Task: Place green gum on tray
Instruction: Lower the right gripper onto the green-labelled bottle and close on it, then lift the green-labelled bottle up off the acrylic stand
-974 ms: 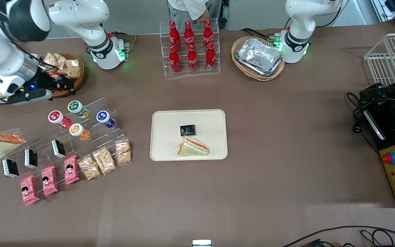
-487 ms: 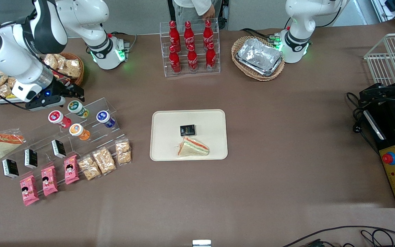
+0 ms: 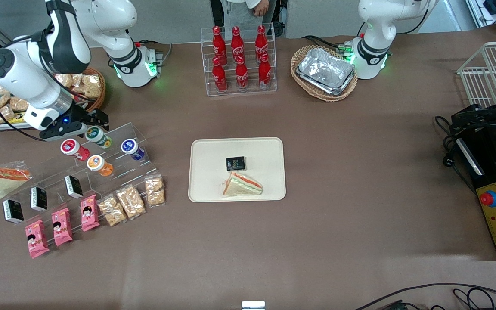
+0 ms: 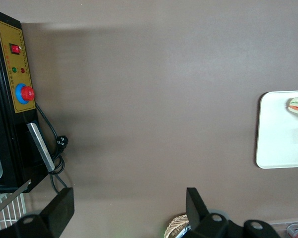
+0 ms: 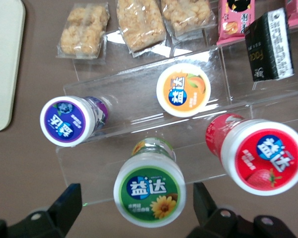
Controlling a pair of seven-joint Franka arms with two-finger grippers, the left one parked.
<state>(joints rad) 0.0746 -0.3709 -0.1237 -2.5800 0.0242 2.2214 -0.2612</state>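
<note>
Now closer: gripper (image 5: 134, 218) above the green gum (image 5: 149, 189), fingers (image 5: 67, 203) spread wide, nothing grasped.

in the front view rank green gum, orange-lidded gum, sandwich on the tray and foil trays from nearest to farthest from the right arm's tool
The tool is open, hovering just above the green gum.
1. Green gum: on the clear stand's upper step, directly under the tool.
2. Orange-lidded gum: lower step, nearer the front camera.
3. Sandwich: on the tray, mid-table.
4. Foil trays: in the wicker basket, toward the parked arm's end.

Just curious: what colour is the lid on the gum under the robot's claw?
Green lid, sunflower printed; right wrist view, gripper open above it.
</note>
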